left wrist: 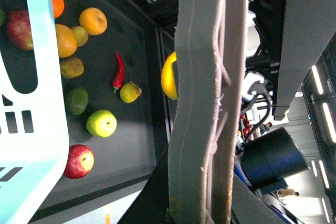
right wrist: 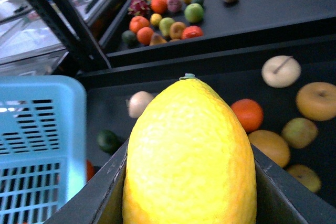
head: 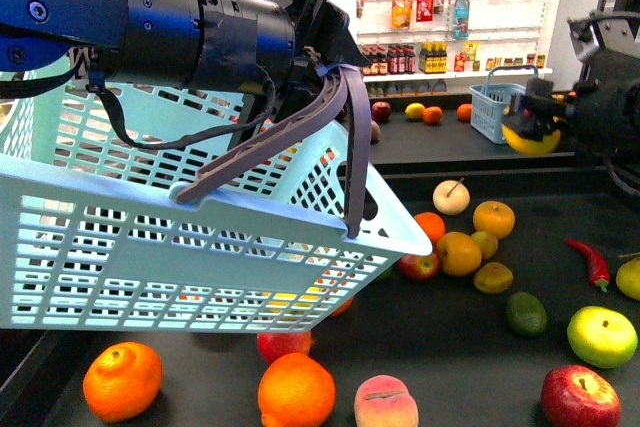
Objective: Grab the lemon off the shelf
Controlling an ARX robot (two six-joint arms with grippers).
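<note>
**A:** Where is the lemon (head: 531, 137) right now?

**B:** Off the shelf (head: 460, 347). It hangs in the air at the right, above the deck, pinched in the right gripper (head: 542, 115). In the right wrist view it fills the frame, with a dark finger on each flank and the little stem nub pointing away from the wrist.

**A:** And the other arm?

**B:** The left gripper (head: 322, 65) is clamped around the basket handles (head: 345, 137). The pale blue basket (head: 150, 247) dangles tilted beneath it, over the near fruit.

**A:** How do you reckon the lemon handles?

**B:** Light, I'd guess, and firm rather than squashy, so moderate pressure shouldn't bruise it. The rind looks pebbled, which ought to give the pads some bite. The shape is the trouble. It's an egg, tapering at both ends, so a squeeze near either tip could shoot it out like a pip.

**A:** So where would you hold it?

**B:** Across the fat middle, long axis running along the fingers, and that looks to be roughly how it sits now. I can't tell how deep it is seated, since the lemon hides the fingertips.

**A:** What happens if it slips?

**B:** It would likely drop and roll among the oranges (head: 458, 253) and the red chilli (head: 590, 262) on the deck.
</note>
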